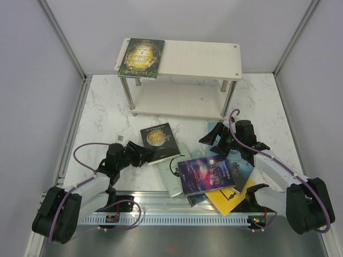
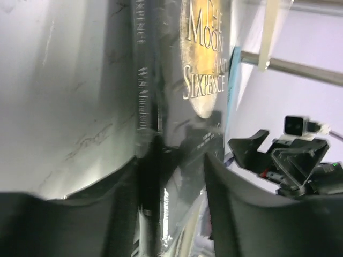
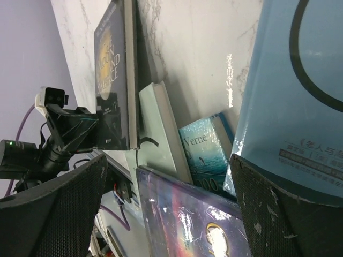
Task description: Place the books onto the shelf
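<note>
The shelf [image 1: 198,59] stands at the back with a green-gold book [image 1: 140,57] on its top board's left end. A black book [image 1: 161,140] [image 2: 203,64] lies flat in front of it. My left gripper [image 1: 144,153] [image 2: 171,160] straddles that book's near spine edge, its jaws part closed, a slit of light still showing beside the book. Further right lies a pile: a pale swirl book [image 1: 172,174], a galaxy book [image 1: 206,174] [image 3: 187,214], a yellow book [image 1: 228,199] and a teal book [image 3: 203,150]. My right gripper [image 1: 213,140] [image 3: 169,160] hangs open over a pale blue book [image 3: 289,96].
A slotted metal rail [image 1: 177,217] runs along the table's near edge between the arm bases. Grey walls close in both sides and the back. The shelf's lower board [image 1: 177,101] sits between silver posts [image 1: 128,96]. The right arm's wrist [image 2: 284,155] is to the right of the black book.
</note>
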You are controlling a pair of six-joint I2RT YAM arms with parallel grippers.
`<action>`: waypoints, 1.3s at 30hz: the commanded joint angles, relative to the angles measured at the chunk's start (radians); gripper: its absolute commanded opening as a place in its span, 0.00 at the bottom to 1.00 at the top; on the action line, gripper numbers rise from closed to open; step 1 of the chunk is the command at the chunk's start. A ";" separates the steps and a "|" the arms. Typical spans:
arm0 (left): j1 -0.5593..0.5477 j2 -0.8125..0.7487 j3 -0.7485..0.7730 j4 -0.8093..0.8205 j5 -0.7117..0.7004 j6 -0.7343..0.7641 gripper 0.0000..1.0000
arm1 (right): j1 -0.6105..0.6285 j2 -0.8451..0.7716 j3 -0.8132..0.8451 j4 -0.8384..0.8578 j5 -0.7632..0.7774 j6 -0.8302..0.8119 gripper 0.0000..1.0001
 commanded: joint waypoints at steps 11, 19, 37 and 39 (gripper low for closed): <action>0.004 0.005 0.129 0.021 0.014 -0.054 0.02 | 0.016 0.012 0.093 0.099 -0.127 0.032 0.98; 0.069 -0.094 0.411 -0.277 0.195 0.192 0.02 | 0.022 0.138 0.239 0.054 -0.139 0.000 0.98; 0.250 0.264 0.524 0.166 0.352 0.165 0.02 | 0.027 0.316 0.314 0.035 -0.179 -0.051 0.98; 0.262 0.417 0.565 0.273 0.376 0.148 0.02 | 0.035 0.327 0.314 0.035 -0.179 -0.052 0.98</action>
